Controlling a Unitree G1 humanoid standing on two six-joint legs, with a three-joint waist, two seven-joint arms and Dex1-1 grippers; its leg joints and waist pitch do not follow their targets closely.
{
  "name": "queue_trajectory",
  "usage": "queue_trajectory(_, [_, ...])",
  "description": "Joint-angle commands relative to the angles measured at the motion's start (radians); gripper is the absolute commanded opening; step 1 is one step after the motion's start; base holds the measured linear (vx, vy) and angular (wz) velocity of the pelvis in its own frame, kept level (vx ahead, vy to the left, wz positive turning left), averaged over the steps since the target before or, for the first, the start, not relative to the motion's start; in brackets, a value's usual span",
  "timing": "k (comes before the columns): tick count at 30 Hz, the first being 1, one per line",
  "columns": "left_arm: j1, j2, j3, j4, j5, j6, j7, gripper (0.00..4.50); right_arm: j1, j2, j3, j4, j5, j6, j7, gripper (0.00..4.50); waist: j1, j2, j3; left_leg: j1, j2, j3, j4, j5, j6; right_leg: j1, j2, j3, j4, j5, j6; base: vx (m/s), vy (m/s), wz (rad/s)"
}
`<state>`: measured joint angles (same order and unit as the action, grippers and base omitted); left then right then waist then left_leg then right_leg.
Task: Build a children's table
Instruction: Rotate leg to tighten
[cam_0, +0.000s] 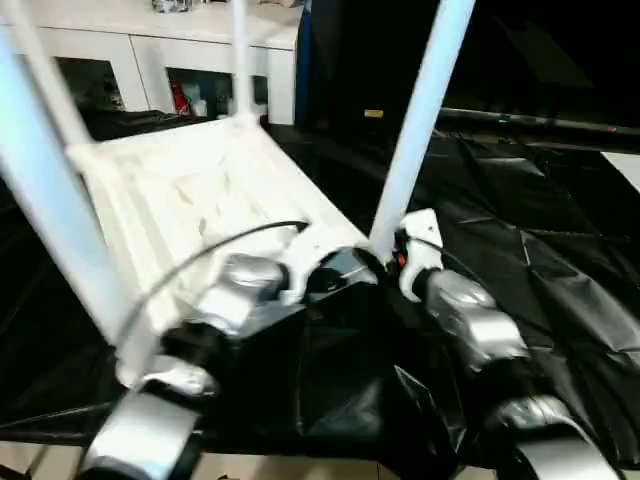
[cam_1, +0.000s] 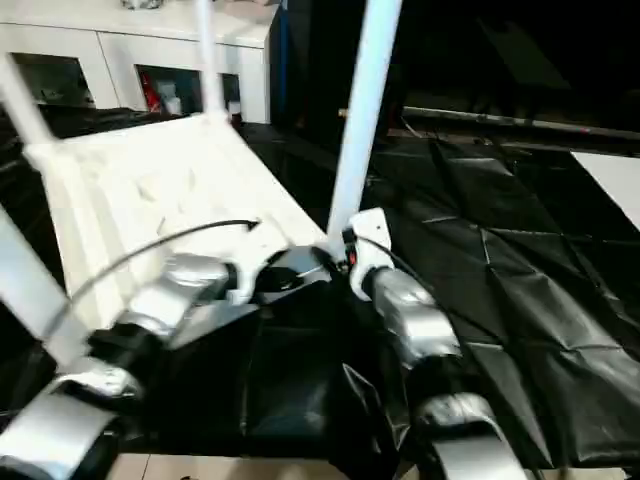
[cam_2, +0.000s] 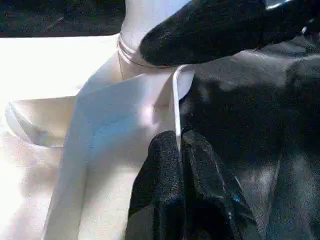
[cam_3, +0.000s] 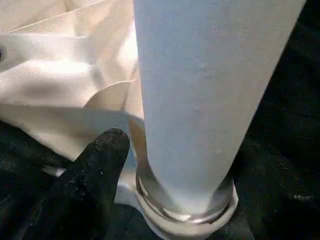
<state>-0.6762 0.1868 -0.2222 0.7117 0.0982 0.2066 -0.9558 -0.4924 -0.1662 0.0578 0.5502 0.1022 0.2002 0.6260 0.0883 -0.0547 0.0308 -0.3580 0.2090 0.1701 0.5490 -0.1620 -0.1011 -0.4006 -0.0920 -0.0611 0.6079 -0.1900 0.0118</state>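
At frame centre, left gripper (cam_2: 180, 165) pinches the tabletop (cam_0: 190, 200) rim (probably steadying it); right gripper (cam_0: 395, 262), seemingly apart, flanks the leg (cam_0: 420, 120) at its socket.

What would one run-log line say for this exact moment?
stage: legs standing in upturned tabletop | left hand: shut on tabletop rim | right hand: at near-right leg base | surface: black-draped table

I see the white tabletop (cam_0: 190, 200) lying ribbed underside up on the black-draped worktop (cam_0: 540, 250), white tube legs (cam_0: 420, 120) standing in its corner sockets.
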Motion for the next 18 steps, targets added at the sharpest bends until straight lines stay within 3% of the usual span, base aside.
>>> queue_trajectory(1, [0.023,-0.006,-0.026,-0.027,-0.052,-0.047,-0.090,0.00,0.038,0.000,0.127,-0.085,0.060,0.037,0.214,3.31,0.008,-0.007,-0.041,-0.002,0.017,0.003,-0.060,-0.278,0.043,0.044,-0.045,0.037,-0.092,-0.299,-0.143,0.000,0.000,0.00])
queue_trajectory(7, [0.080,0.092,-0.045,-0.137,-0.125,-0.029,-0.327,0.00,0.096,-0.113,0.176,-0.215,0.103,0.095,0.431,3.31,0.006,-0.004,-0.039,0.000,0.021,0.002,-0.064,-0.301,0.039,0.039,-0.046,0.037,-0.090,-0.312,-0.161,0.000,0.000,0.00])
queue_trajectory(10, [0.096,0.117,-0.050,-0.170,-0.138,-0.001,-0.381,0.00,0.108,-0.138,0.187,-0.233,0.099,0.104,0.470,3.31,0.007,-0.002,-0.040,0.003,0.022,0.004,-0.063,-0.299,0.040,0.036,-0.046,0.039,-0.086,-0.277,-0.179,0.000,0.000,0.00])
queue_trajectory(12, [0.100,0.125,-0.053,-0.181,-0.142,0.009,-0.396,0.00,0.110,-0.146,0.190,-0.235,0.100,0.107,0.480,3.02,0.009,-0.003,-0.041,0.004,0.024,0.005,-0.061,-0.287,0.038,0.036,-0.046,0.040,-0.082,-0.254,-0.188,0.000,0.000,0.00])
queue_trajectory(18, [0.119,0.141,-0.054,-0.212,-0.152,0.023,-0.430,0.00,0.118,-0.167,0.199,-0.260,0.105,0.142,0.508,2.70,0.016,-0.002,-0.043,0.002,0.021,0.007,-0.059,-0.248,0.038,0.043,-0.044,0.039,-0.075,-0.194,-0.196,0.000,0.000,0.00])
